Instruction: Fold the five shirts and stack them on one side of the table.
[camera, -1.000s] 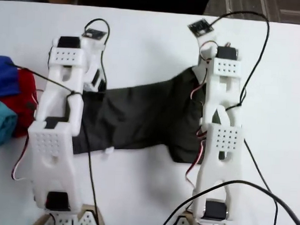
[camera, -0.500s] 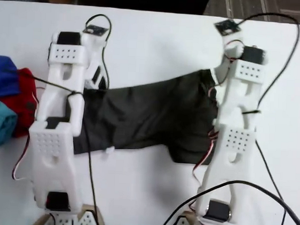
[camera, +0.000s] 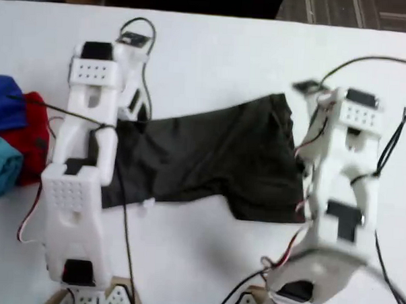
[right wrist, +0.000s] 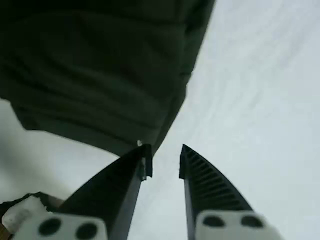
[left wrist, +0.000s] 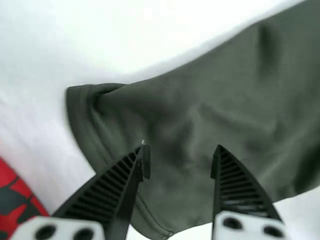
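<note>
Dark shirt (camera: pixel 209 156) spread mid-table (camera: pixel 213 65) between both arms.
The left gripper (left wrist: pixel 181 155) is held open over the shirt's 9 o'clock end. The right gripper (right wrist: pixel 164 155), narrowly parted, is poised over bare table just beside the 3 o'clock end. Bundled shirts (camera: pixel 15 140) are piled at the table's 9 o'clock edge.

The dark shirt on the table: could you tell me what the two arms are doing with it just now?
A dark shirt lies spread and rumpled on the white table. The left gripper hovers open over one end; the right gripper is open at the edge of the other end. Neither holds anything. A blue shirt, a red shirt and a teal shirt sit bunched at the table edge nearest the left gripper.
</note>
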Action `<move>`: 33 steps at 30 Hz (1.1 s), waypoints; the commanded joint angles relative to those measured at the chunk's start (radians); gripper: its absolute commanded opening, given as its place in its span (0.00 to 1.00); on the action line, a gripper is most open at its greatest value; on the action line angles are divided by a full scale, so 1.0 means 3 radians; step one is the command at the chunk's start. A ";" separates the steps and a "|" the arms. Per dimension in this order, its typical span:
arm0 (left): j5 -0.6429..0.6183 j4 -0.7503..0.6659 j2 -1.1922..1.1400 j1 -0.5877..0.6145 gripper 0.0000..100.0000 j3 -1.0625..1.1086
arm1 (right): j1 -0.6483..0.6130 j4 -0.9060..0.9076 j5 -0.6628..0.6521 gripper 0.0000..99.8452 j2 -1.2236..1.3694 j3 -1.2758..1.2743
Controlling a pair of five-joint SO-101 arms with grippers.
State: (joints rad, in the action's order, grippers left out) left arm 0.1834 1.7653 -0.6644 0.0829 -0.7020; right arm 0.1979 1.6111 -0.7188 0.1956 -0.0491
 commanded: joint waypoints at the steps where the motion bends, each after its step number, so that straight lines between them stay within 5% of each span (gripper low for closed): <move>1: -0.0041 -0.0005 0.0251 -0.0097 0.23 0.0069 | -0.0105 -0.0361 -0.0005 0.11 -0.0790 -0.0900; 9: -0.0041 -0.0026 0.0251 -0.0087 0.23 0.0120 | -0.0115 -0.1041 0.0000 0.11 -0.0913 -0.1621; 17: -0.0041 -0.0061 0.0256 -0.0087 0.23 0.0115 | -0.0115 -0.1071 0.0000 0.12 -0.0918 -0.1688; 33: -0.0020 -0.0967 0.0256 -0.0082 0.23 0.0852 | -0.0136 -0.1087 -0.0005 0.15 -0.0949 -0.1739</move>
State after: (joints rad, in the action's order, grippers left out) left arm 0.1834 1.5244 -0.6644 0.0598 -0.4718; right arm 0.1688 1.2935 -0.7188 -0.0207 -0.5785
